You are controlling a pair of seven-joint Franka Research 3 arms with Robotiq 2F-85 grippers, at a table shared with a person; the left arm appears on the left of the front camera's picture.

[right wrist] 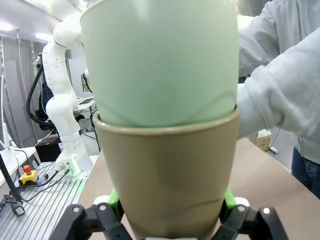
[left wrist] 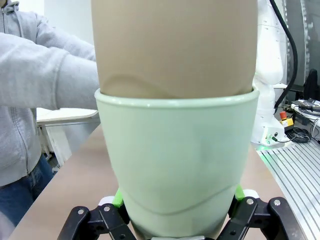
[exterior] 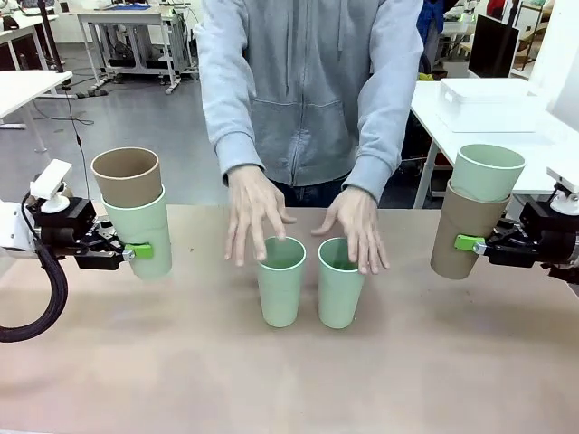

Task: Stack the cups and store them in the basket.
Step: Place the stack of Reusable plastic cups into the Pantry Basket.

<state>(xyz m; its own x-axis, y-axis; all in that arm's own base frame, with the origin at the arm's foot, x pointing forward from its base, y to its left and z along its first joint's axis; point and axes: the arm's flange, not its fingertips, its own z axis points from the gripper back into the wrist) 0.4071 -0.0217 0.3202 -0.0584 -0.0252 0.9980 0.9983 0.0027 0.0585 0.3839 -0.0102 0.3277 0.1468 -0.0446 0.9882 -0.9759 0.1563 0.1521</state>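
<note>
grey floor (exterior: 136, 127), white tables (exterior: 23, 86) beyond brown tabletop (exterior: 407, 380).

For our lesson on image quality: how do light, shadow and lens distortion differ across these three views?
Front view: even, diffuse light, only faint shadows under the standing mint cups. Left wrist view: the wide angle makes the held mint cup loom and bulge. Right wrist view: the same swelling on the held tan cup, bright ceiling lights at upper left.

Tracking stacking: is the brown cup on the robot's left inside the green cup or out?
In. The tan cup sits nested upright in the mint cup held by the left gripper.
</note>
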